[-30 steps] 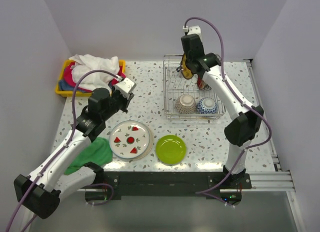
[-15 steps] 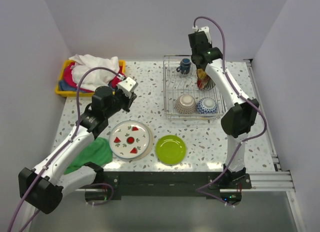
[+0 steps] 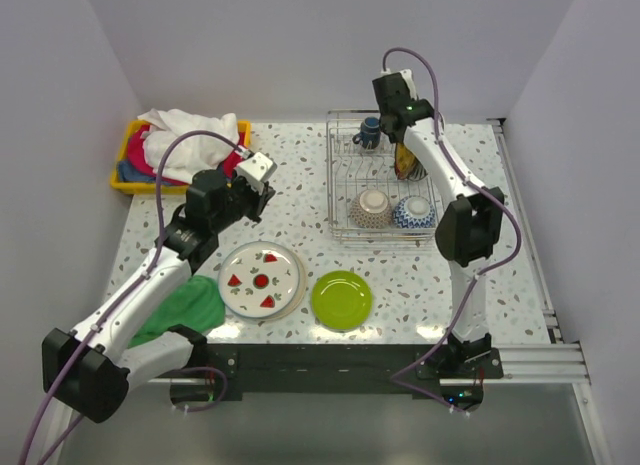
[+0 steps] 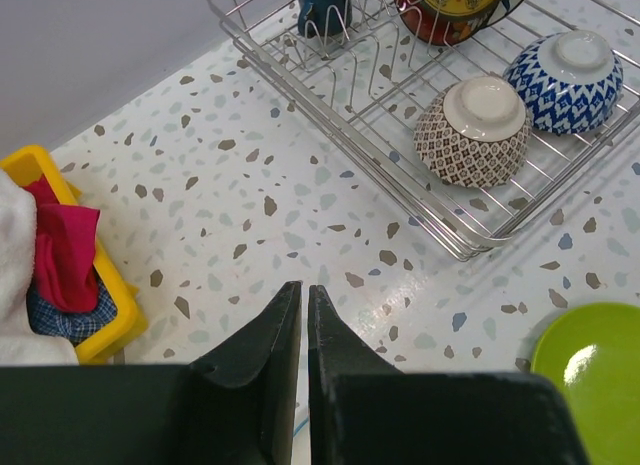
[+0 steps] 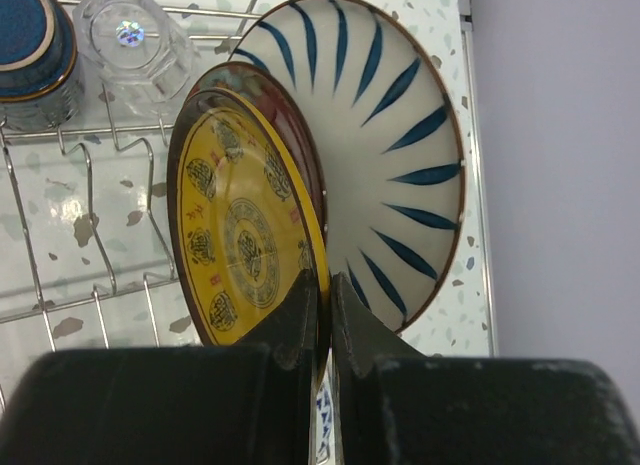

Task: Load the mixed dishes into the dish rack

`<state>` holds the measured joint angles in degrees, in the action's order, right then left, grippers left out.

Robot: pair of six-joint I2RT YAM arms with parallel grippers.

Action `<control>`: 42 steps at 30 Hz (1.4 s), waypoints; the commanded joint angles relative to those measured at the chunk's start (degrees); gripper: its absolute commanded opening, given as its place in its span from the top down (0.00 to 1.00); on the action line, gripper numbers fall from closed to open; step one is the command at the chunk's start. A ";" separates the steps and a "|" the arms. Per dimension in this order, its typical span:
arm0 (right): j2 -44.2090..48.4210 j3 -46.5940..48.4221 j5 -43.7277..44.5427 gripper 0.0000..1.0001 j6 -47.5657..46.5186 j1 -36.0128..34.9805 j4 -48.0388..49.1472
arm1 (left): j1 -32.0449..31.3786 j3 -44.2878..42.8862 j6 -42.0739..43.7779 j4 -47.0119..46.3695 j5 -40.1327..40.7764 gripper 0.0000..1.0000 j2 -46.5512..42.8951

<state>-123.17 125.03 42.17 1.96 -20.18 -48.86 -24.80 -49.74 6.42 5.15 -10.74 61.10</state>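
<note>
Currently: Seating the Yellow Plate in the Dish Rack

**Step in hand.** The yellow plate point(image 5: 240, 235) is being set into the dish rack point(image 3: 331, 185). The right gripper point(image 5: 322, 285) is closed, pinching the plate's upper rim between its fingers. The plate stands on edge at the back right of the rack, close against the red plate point(image 5: 293, 120), which stands in front of the striped plate point(image 5: 390, 135). Whether its lower edge is fully seated between the tines cannot be told.

**Other arm.** The left gripper point(image 4: 304, 290) hovers over the table between the yellow bin point(image 3: 130, 175) and the rack. Its fingers are nearly together, with only a thin slit between them, and they hold nothing.

**Progress.** The rack also holds the mug point(image 3: 371, 133), the glass point(image 5: 130, 40) and 2 upturned bowls: the brown-patterned bowl point(image 4: 478, 125) and the blue-white bowl point(image 4: 565, 80). 3 plates lie flat near the table's front edge: the fruit-motif plate point(image 3: 261, 278), a beige plate under it and the green plate point(image 3: 342, 299). The task is judged well past halfway.

**Next move.**
1. Open the right fingers to release the rim.
2. Lift straight up, clear of the 3 standing plates, so that none tips.
3. Take the next flat plate. A rim grip is needed, and the left arm is nearest the fruit-motif plate.
</note>
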 commanded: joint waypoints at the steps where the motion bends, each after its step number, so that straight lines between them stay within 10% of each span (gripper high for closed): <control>1: 0.13 0.39 0.02 1.00 -0.81 0.15 -0.45 | 0.71 0.52 -0.97 -3.13 -1.04 0.88 0.16; 7: -1.19 -1.19 -1.48 0.99 -0.99 0.23 -0.80 | 0.80 0.52 -0.88 -2.69 -1.47 0.87 0.07; 11: -1.63 -1.11 -2.62 0.69 -1.34 0.15 -0.62 | 0.89 0.95 -0.79 -2.51 -1.74 0.87 -0.54; 22: 5.47 -1.36 -9.45 0.45 -1.60 -0.12 -3.08 | 0.89 2.97 -1.32 -2.78 -5.07 0.84 -1.77; 28: 21.11 -22.84 -20.27 0.35 0.33 -0.20 -3.87 | -0.77 5.09 1.76 1.96 -23.16 0.73 3.56; 34: 42.91 -49.57 -40.21 0.26 1.73 -0.29 4.82 | -8.42 5.61 5.80 4.79 -25.38 0.67 11.83; 42: 51.19 -61.13 -48.07 0.22 8.50 -1.08 5.79 | -12.29 1.14 4.31 3.81 -25.91 0.69 24.75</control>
<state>-73.87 67.31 0.10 6.28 -20.93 -45.89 -36.14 -44.62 10.26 9.96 -34.33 81.58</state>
